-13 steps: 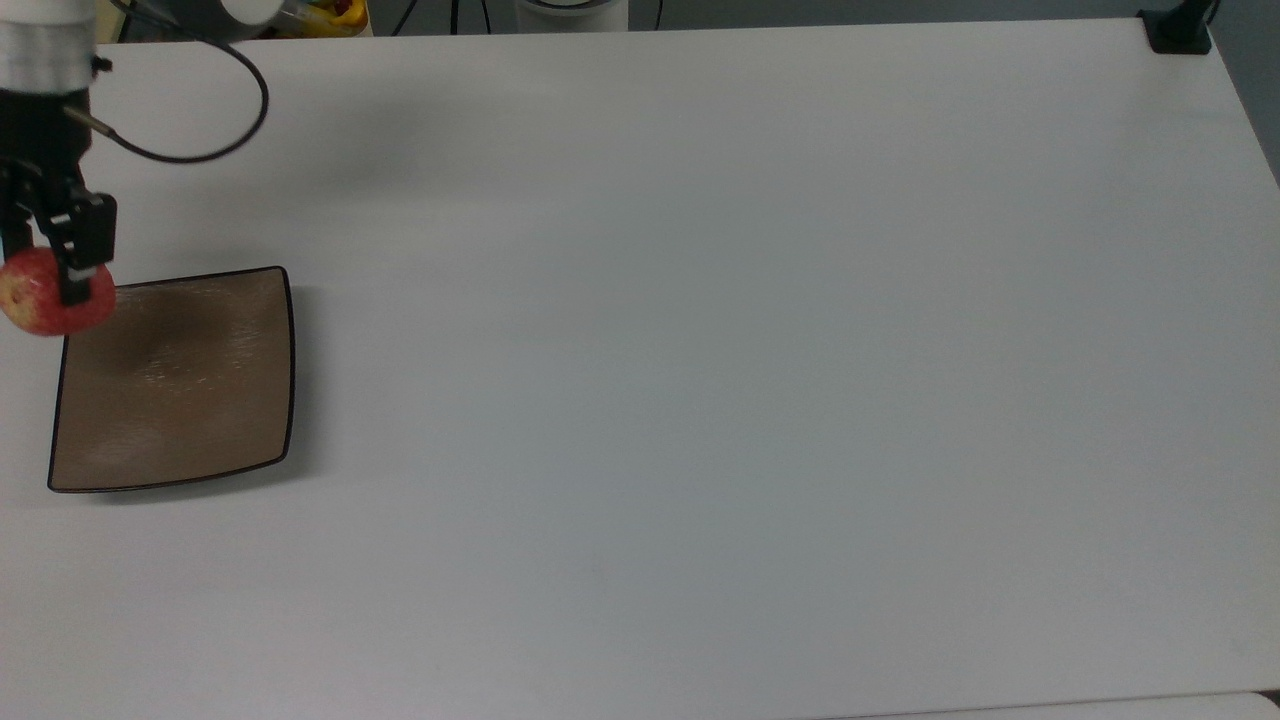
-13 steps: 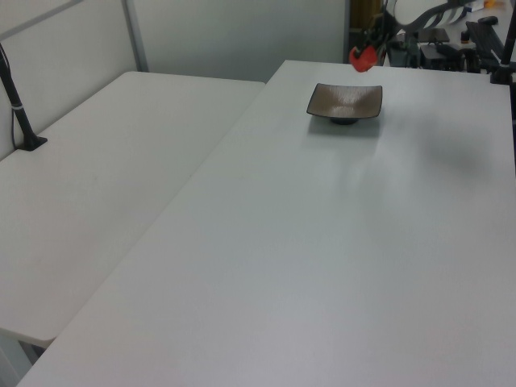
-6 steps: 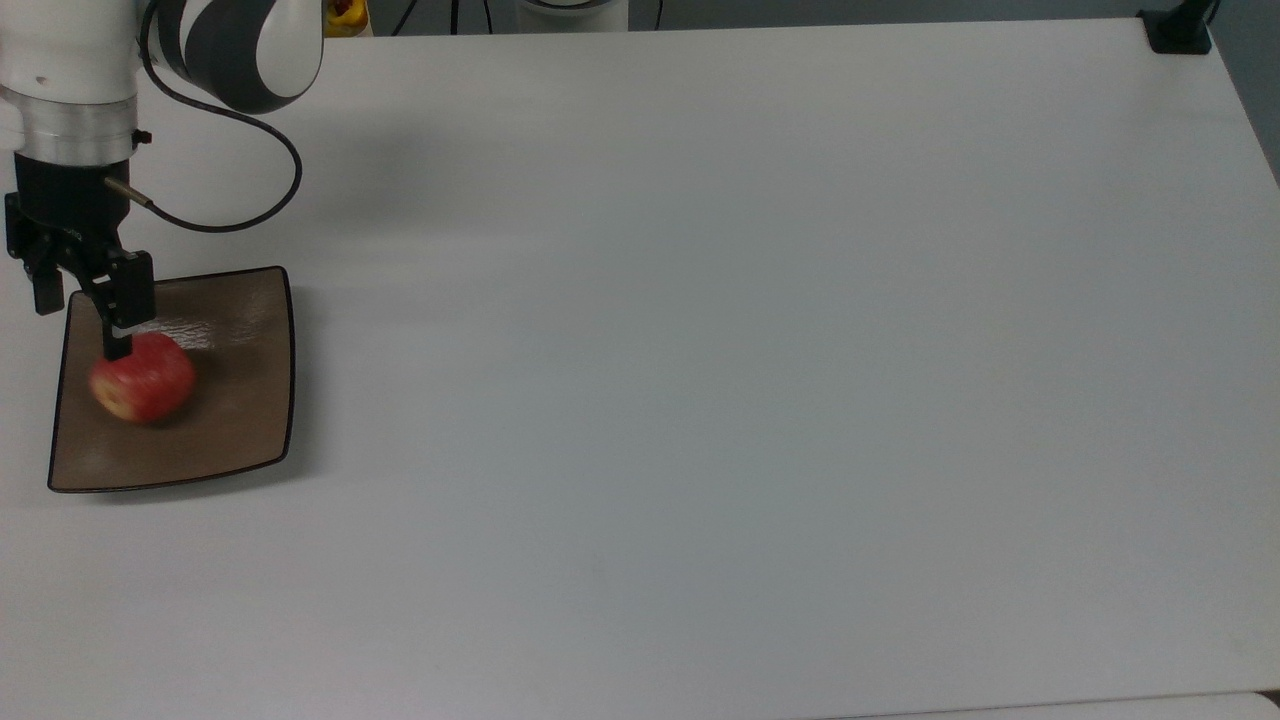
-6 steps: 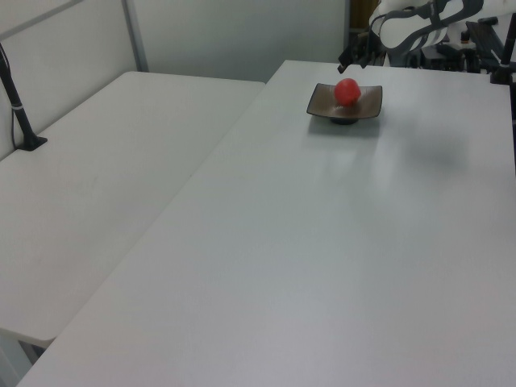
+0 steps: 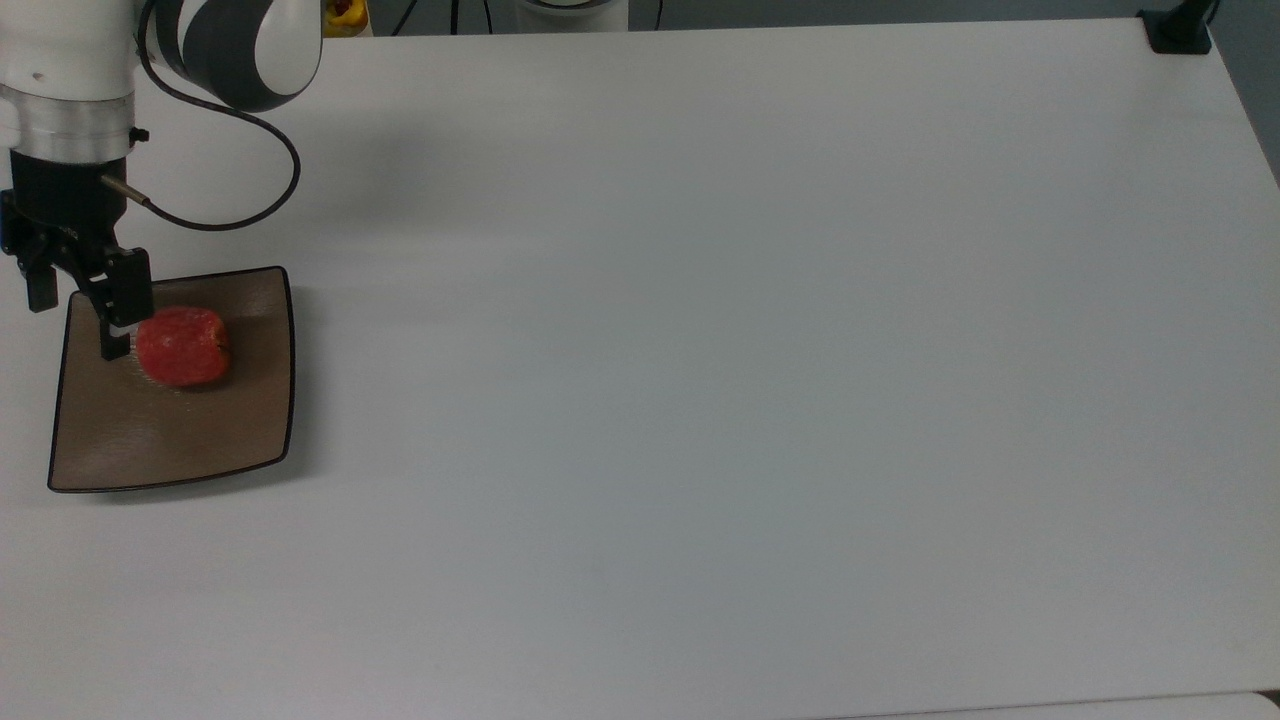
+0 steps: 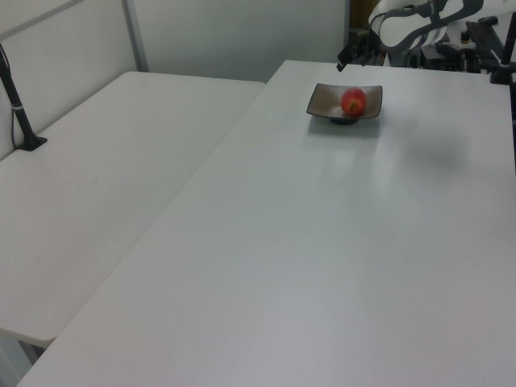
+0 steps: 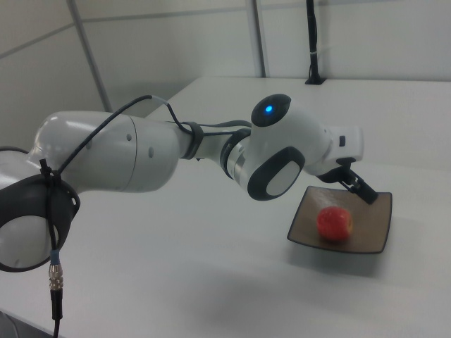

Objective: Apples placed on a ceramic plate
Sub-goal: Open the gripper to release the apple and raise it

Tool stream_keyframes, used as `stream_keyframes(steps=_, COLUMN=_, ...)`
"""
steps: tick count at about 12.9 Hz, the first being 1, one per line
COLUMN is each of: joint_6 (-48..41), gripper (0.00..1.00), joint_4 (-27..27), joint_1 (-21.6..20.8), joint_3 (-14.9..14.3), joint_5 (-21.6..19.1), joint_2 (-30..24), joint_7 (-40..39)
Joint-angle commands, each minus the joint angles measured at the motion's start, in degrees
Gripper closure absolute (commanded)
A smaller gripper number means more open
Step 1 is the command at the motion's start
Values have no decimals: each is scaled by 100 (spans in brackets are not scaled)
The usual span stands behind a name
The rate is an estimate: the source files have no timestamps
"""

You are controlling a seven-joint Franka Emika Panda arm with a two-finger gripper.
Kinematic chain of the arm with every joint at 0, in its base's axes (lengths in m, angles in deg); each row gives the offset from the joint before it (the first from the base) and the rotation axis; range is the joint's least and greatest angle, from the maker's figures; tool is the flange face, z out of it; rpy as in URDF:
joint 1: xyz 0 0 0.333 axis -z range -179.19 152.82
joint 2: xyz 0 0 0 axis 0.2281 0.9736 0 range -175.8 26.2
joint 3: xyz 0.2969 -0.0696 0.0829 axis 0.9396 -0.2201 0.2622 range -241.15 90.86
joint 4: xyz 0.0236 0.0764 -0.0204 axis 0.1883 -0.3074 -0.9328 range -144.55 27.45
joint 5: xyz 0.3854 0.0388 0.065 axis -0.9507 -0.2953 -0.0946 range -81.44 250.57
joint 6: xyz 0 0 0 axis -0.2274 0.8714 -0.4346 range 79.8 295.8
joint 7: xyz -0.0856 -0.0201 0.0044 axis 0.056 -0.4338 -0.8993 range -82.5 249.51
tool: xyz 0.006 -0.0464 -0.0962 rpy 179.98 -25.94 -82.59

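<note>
Top view: apple free on plate, gripper open above it

Top view, visibility: the arm [image 5: 60, 90] enters at the upper left corner and is cut off by the picture's top and left edges. The gripper [image 5: 78, 310] hangs over the plate's far left corner; its two black fingers stand spread apart and hold nothing. One finger [image 5: 118, 300] ends just beside the apple [image 5: 183, 346], the other sits at the picture's left margin. Whether that near fingertip touches the fruit cannot be told. A black cable [image 5: 240, 205] loops from the wrist over the white table [image 5: 700, 400].

Right view: the arm's big white links [image 7: 127, 162] cover much of the table, and of the gripper only one dark finger [image 7: 356, 186] pokes out past the wrist, above the plate's far edge. The apple [image 7: 334, 223] rests inside the ceramic plate [image 7: 373, 229], clear of that finger.

Left view: plate [image 6: 326, 101] and apple [image 6: 353, 101] are small and far off; the gripper merges with dark clutter behind, so its outline is hard to make out.

Edges and room: in the top view the ceramic plate [image 5: 150, 440] sits near the table's left edge, with the apple in its far half, toward the top view's left of centre. Everything to the top view's right of the plate is bare tabletop. A black post base [image 5: 1178, 30] stands at the far right corner. In the left view a second white table [image 6: 105, 185] adjoins on the left view's left.
</note>
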Motion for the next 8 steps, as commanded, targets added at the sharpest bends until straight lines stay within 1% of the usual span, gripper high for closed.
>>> stream_keyframes(steps=1, joint_6=-605, gripper=0, joint_4=-30, joint_1=-20, joint_3=88, joint_5=-1, joint_2=-342, joint_7=94)
stream_keyframes(steps=2, joint_6=-1244, gripper=0, joint_4=-12, joint_1=-20, joint_3=88, joint_5=7, joint_2=-544, joint_7=68)
stream_keyframes(steps=5, joint_6=-2644, gripper=0, joint_4=-12, joint_1=-38, joint_3=132, joint_5=95, joint_2=-1089, joint_7=23)
stream_keyframes(steps=6, joint_6=-3274, gripper=0, joint_4=-12, joint_1=-64, joint_3=246, joint_5=235, joint_2=-1265, joint_7=-46)
stream_keyframes(steps=8, joint_6=-4409, gripper=0, joint_4=-38, joint_1=-318, joint_3=255, joint_5=490, joint_2=-1634, joint_7=-82)
